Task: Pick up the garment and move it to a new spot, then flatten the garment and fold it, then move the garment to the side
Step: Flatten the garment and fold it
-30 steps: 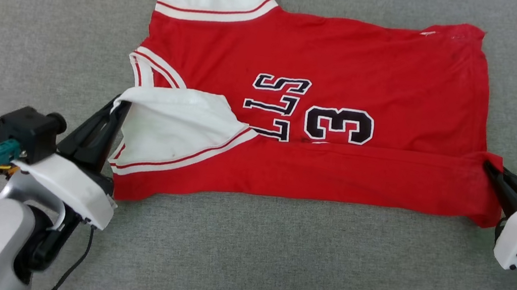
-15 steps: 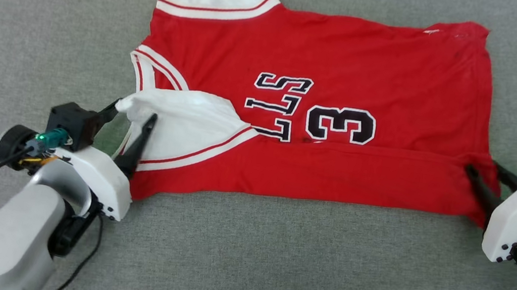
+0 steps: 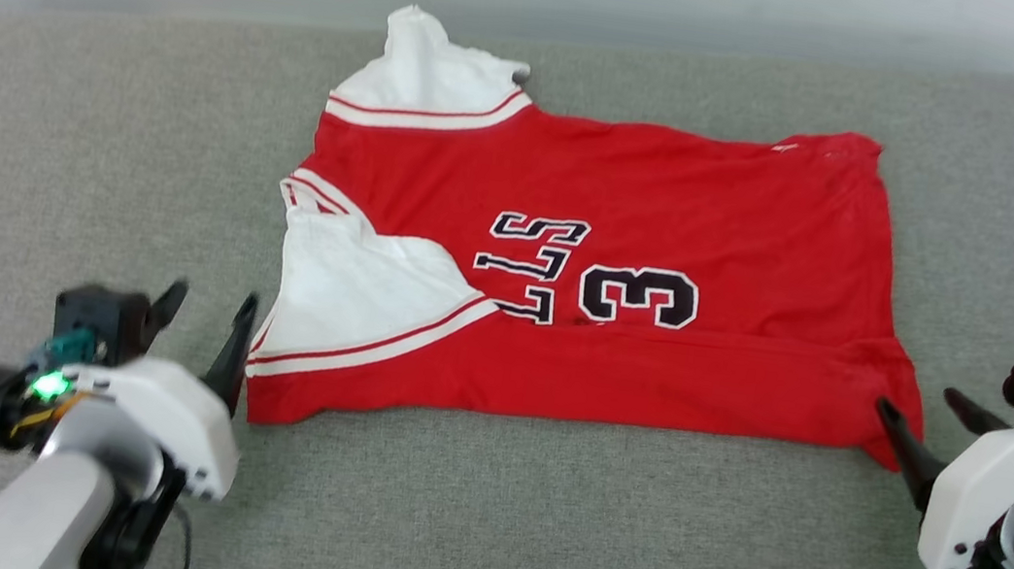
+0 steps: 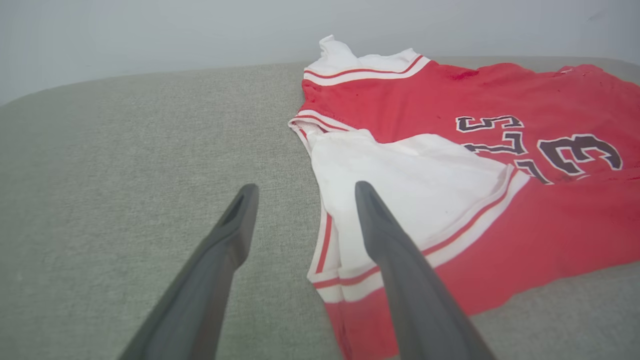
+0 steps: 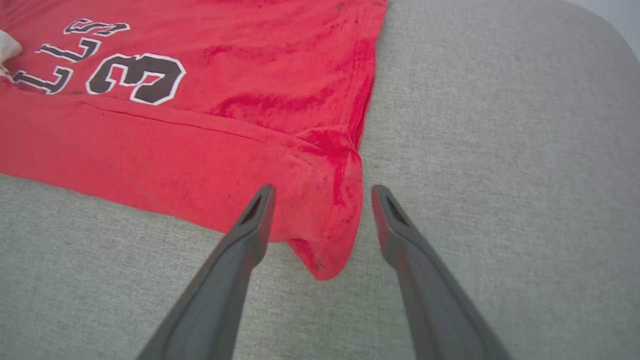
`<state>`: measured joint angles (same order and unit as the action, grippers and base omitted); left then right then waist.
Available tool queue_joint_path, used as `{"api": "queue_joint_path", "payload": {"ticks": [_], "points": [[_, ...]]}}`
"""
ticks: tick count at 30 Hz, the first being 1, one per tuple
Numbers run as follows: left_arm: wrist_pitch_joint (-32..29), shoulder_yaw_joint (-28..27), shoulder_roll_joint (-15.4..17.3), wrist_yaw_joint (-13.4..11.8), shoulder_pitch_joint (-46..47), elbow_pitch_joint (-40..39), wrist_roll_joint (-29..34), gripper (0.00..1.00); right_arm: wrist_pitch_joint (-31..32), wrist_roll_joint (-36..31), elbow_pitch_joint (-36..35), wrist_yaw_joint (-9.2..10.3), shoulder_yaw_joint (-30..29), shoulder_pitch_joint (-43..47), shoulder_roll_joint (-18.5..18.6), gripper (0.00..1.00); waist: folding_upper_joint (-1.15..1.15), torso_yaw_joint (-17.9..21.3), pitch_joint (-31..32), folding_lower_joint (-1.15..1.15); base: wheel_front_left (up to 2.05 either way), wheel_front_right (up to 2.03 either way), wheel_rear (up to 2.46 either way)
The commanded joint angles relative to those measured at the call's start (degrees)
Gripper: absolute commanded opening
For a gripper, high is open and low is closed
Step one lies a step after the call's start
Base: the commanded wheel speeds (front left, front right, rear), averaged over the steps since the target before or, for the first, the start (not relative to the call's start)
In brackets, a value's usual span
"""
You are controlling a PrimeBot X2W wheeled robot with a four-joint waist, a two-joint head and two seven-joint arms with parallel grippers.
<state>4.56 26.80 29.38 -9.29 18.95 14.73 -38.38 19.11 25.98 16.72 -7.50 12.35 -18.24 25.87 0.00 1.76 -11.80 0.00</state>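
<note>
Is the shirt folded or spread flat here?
Partly folded: the shirt has its near edge turned over onto the front, hiding part of the lettering, with one white sleeve lying on top.

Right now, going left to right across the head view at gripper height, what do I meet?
Left gripper, open → white sleeve → black lettering → number 3 → right gripper, open, at the red corner.

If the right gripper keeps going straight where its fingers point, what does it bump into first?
Probably the garment: its folded red corner lies just ahead, between the right gripper's open fingers, though its height above the cloth is unclear.
</note>
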Motion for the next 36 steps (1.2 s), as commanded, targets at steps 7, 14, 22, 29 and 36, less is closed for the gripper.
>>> {"api": "queue_joint_path", "payload": {"ticks": [7, 14, 22, 29, 36], "points": [[-7.79, 0.22, 3.8, -5.65, -8.45, -10.77, -1.29, 1.0, 5.89, -4.86, -6.41, 0.02, -7.64, 6.26, -6.16, 1.0, 0.0, 0.94, 1.62, 0.0, 0.0, 0.0, 0.0], [-15.46, 1.46, 6.22, -8.84, -11.48, -17.38, -2.06, 1.0, 10.67, -9.46, -16.81, 0.02, -13.19, 10.81, -12.49, 1.0, 0.0, 2.11, -0.48, 0.0, 0.0, 0.0, 0.0], [-16.63, 0.81, 7.11, -10.63, -9.45, -17.02, -1.24, 1.0, 11.39, -12.34, -23.12, 0.02, -14.29, 12.68, -14.69, 1.0, 0.0, 3.88, -3.93, 0.0, 0.0, 0.0, 0.0], [-18.71, 1.35, 7.1, -11.06, -8.66, -13.93, -1.61, 1.0, 10.54, -12.93, -23.59, 0.02, -13.17, 12.26, -15.54, 1.0, 0.0, 4.9, -6.29, 0.0, 0.0, 0.0, 0.0], [-21.38, 3.64, 6.03, -9.04, -9.92, -10.43, -3.32, 0.0, 9.34, -13.18, -22.97, 0.02, -12.68, 11.73, -15.78, 1.0, 0.0, 5.49, -7.34, 0.0, 0.0, 0.0, 0.0]]}}
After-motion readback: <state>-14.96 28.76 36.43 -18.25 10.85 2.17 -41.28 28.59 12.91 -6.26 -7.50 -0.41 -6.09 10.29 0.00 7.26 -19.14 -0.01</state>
